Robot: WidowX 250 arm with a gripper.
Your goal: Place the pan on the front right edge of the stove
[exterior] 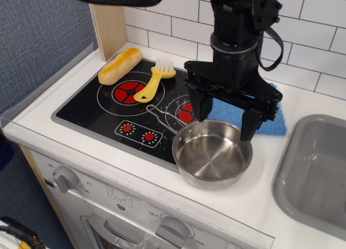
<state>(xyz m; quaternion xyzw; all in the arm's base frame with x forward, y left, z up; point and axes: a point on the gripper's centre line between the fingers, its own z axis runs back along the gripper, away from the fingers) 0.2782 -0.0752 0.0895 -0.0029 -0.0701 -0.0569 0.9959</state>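
Toy play kitchen: white tile wall, stove, sink basin, oven knobs.

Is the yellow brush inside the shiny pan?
No, the yellow brush lies on the stove by the back left burner, and the pan holds nothing.

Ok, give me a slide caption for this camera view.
Open gripper hovers above the steel pan resting at the stove front right edge.
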